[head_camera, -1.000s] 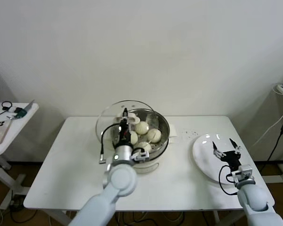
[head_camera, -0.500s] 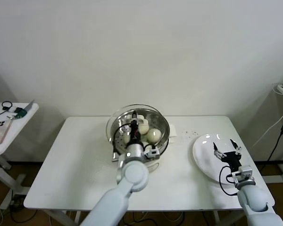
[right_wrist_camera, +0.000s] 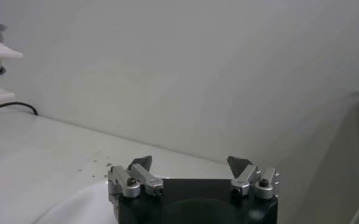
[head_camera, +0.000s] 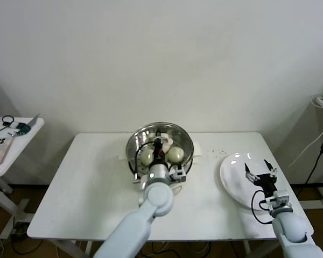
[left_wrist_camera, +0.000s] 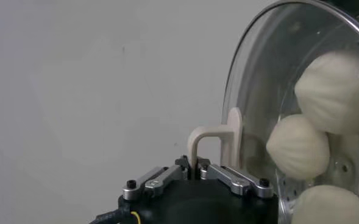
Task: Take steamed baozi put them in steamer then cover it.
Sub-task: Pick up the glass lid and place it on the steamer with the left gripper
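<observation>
Near the front of the white table [head_camera: 86,183], the right gripper [head_camera: 260,173] hangs over a flat white plate [head_camera: 232,183] with its jaws wide apart, holding nothing. Farther back, the left gripper [head_camera: 160,147] is clamped on the white handle [left_wrist_camera: 223,135] of the round clear glass cover [head_camera: 177,131]. The cover is over the shiny round metal steamer [head_camera: 188,159]. Small cream-white steamed baozi [head_camera: 175,154] sit inside it, under the glass.
</observation>
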Motion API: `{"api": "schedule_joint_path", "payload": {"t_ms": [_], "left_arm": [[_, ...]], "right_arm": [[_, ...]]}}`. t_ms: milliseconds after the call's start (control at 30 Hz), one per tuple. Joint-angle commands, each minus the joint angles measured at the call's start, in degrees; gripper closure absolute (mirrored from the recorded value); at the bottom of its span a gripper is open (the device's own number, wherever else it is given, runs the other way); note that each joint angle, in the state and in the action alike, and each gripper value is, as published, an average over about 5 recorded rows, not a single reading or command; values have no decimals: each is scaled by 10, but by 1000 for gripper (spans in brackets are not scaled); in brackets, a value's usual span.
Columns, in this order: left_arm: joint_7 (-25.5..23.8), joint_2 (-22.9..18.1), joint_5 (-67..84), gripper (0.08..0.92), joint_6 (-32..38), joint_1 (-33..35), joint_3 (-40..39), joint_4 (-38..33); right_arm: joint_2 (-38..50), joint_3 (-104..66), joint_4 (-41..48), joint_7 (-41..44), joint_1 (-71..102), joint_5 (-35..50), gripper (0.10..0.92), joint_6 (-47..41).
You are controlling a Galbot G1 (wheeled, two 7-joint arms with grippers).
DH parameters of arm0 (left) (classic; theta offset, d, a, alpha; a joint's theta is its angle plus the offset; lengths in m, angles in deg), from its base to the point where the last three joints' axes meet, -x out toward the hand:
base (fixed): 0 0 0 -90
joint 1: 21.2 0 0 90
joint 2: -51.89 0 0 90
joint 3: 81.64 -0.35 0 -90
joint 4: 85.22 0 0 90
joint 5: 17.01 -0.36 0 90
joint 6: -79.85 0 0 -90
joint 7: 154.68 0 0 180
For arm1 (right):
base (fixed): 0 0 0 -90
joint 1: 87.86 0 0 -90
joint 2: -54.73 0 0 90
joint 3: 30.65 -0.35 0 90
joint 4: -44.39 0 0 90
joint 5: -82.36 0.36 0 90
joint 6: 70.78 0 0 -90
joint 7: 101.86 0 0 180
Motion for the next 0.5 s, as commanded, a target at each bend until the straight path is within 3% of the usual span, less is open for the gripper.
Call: {"api": "schedule_joint_path", "payload": {"t_ms": [33,500], "left_arm": [[3,-3,14,853,-28,-7,-4,16],[2,2,9,853,-28,-12,-16,18]], "right_arm": [[-1,-1,1,1,1,-3,203,2],[-4,-3,3,2,1,-5,203,4]]}}
